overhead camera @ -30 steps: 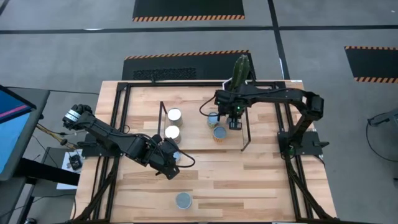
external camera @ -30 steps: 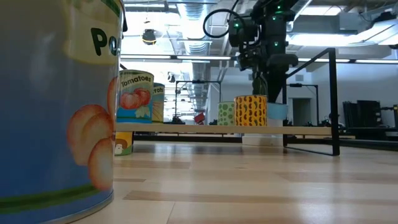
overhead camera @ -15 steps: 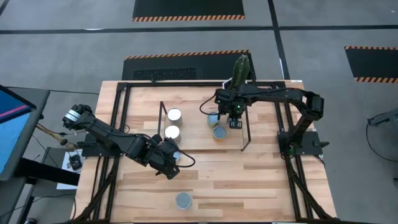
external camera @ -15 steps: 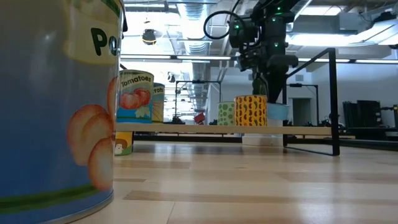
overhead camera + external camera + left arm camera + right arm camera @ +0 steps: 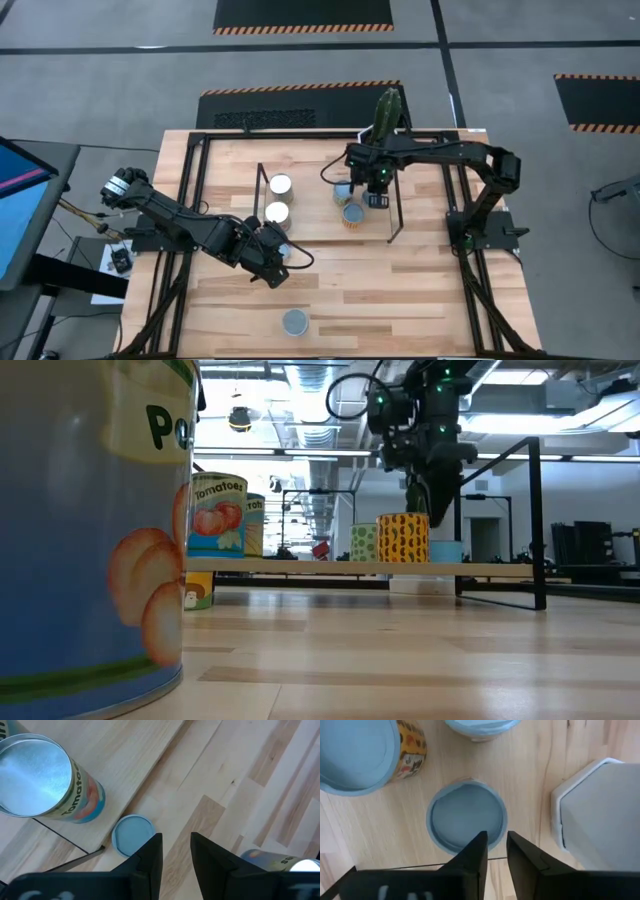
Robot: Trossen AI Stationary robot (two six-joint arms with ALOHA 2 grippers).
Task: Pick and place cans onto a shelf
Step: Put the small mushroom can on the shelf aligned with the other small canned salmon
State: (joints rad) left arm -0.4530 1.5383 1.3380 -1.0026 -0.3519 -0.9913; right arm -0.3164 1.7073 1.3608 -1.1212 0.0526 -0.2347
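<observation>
The shelf (image 5: 330,205) holds two silvery-topped cans (image 5: 281,184) (image 5: 277,212) at its left and three blue-topped cans (image 5: 343,190) (image 5: 352,214) at its right. The low blue-topped can (image 5: 466,817) stands on the shelf board between the yellow can (image 5: 357,755) and the white hexagonal pot (image 5: 600,810). My right gripper (image 5: 497,850) is opening just above that low can. My left gripper (image 5: 176,855) is part open over bare table by the shelf's near edge. Beside it are a small blue-topped can (image 5: 132,835) and another can (image 5: 280,860).
One more can (image 5: 294,321) stands alone near the table's front edge and fills the left of the low view (image 5: 90,530). A cactus (image 5: 387,108) stands at the table's far edge. Black frame rails (image 5: 192,200) run along the table's sides.
The low blue can by the yellow can has come down and now rests on the shelf board. It stood a little higher a second ago. My right gripper stays over it, tipped slightly. My left arm has kept still.
</observation>
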